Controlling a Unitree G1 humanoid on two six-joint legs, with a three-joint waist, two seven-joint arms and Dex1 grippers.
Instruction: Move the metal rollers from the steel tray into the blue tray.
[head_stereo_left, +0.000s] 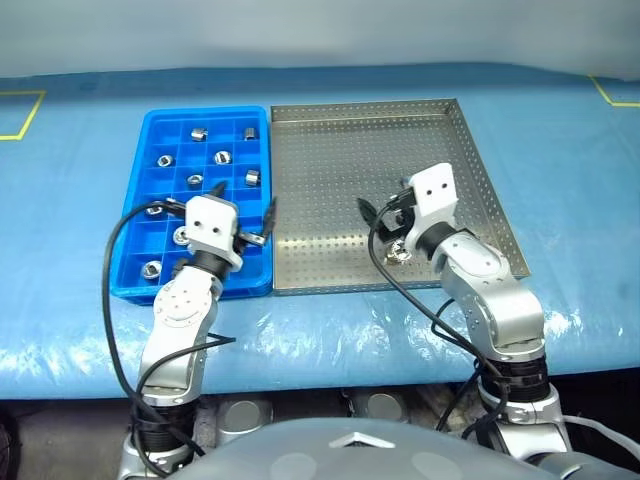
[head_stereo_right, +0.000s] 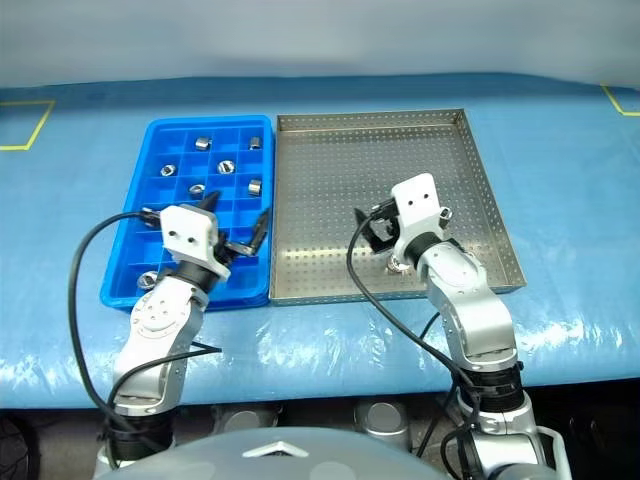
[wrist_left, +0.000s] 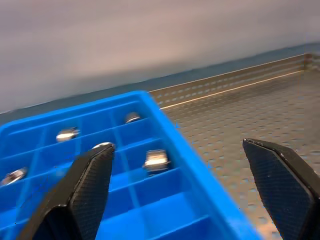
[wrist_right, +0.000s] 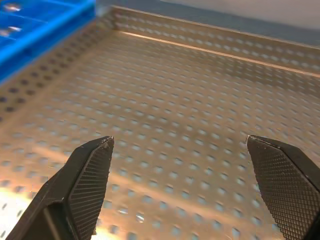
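Left gripper (head_stereo_left: 243, 222) spread wide and empty over the blue tray's (head_stereo_left: 166, 127) right edge; right gripper (head_stereo_left: 385, 208) likewise wide, empty, low over the steel tray (head_stereo_left: 330, 150).

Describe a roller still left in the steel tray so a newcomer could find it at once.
Start at the steel tray, the grey perforated one to the right of the blue tray. Look near its front rim, just under the open right gripper: one metal roller lies there. It and another to its right sit on the dotted steel floor; every other roller sits in a blue compartment.
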